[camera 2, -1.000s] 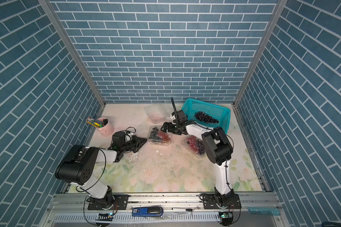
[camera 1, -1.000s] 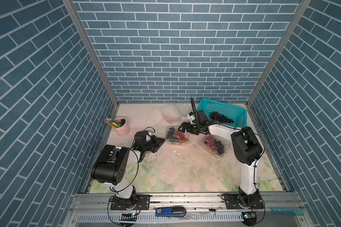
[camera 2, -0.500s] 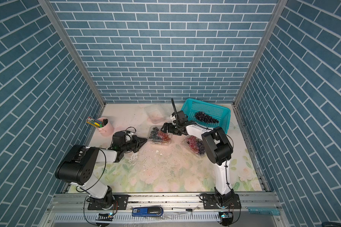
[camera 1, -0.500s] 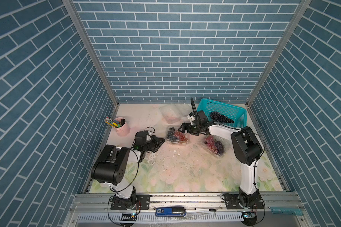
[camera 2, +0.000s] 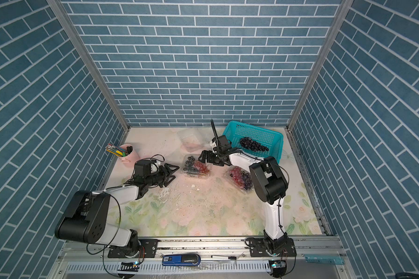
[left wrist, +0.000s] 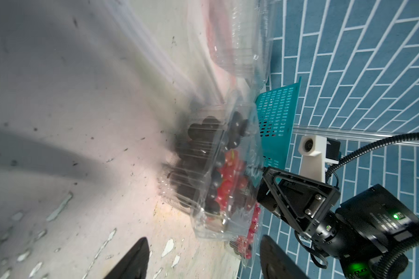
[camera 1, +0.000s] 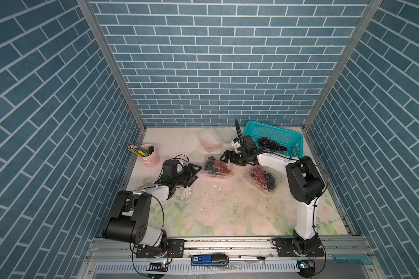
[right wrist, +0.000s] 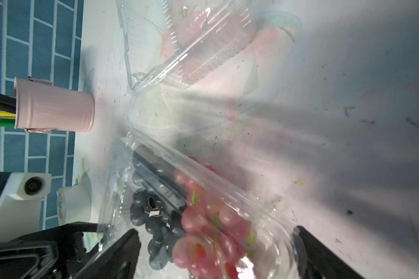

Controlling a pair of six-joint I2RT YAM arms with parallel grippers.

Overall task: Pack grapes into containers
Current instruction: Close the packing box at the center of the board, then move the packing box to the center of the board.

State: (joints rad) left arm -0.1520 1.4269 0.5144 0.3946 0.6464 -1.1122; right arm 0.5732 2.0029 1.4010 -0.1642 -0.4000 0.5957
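A clear container [camera 1: 218,166] [camera 2: 196,168] with its lid down holds dark and red grapes [left wrist: 211,174] mid-table. My left gripper [camera 1: 195,172] [left wrist: 203,256] stands open just left of it, nothing between its fingers. My right gripper [camera 1: 224,158] [right wrist: 215,253] is open at that container's back right corner, its fingers on either side of the lid over the red grapes [right wrist: 203,232]. A second container [camera 1: 264,178] [camera 2: 240,180] of red and purple grapes lies to the right. An empty open container [camera 1: 209,139] [right wrist: 191,48] sits at the back.
A teal basket [camera 1: 273,137] [camera 2: 254,137] at the back right holds a dark grape bunch [camera 1: 272,144]. A pink pen cup [camera 1: 150,155] [right wrist: 53,108] stands by the left wall. White flakes [camera 1: 188,192] litter the floral mat in front of the left gripper.
My left gripper has gone from shut to open beside the middle container. The right arm and the containers have hardly moved.
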